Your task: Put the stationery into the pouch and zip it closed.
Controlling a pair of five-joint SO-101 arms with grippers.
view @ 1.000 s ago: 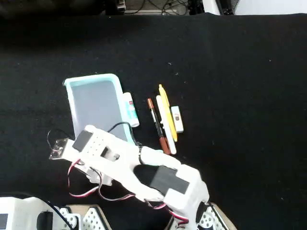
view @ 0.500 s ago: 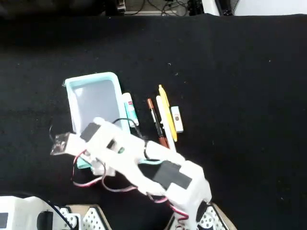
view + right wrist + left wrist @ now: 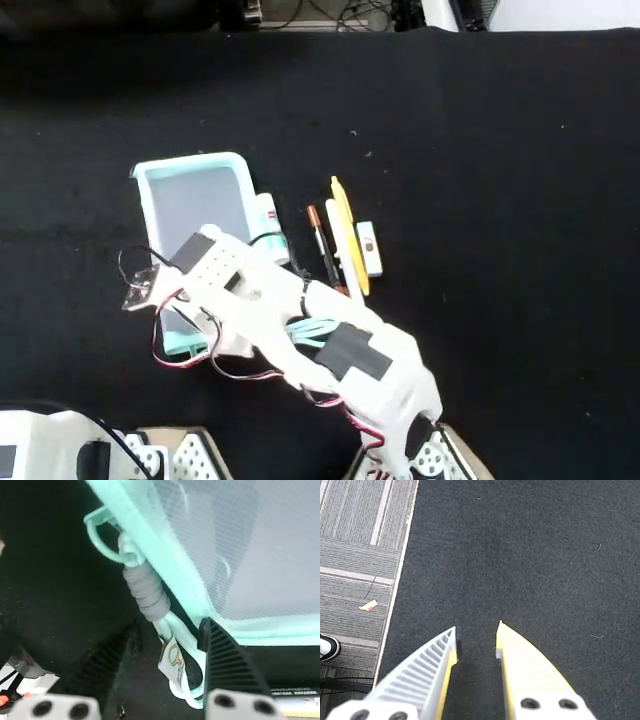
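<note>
While the right gripper (image 3: 170, 627) is held apart around the pouch (image 3: 225, 545) and its pull tab (image 3: 172, 657), a square pinch is needed. The left gripper (image 3: 477, 625) is parted too — idle.

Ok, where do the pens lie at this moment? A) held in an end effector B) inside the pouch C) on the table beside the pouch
C: the pens lie loose on the black table, next to the pouch, not in it.
</note>
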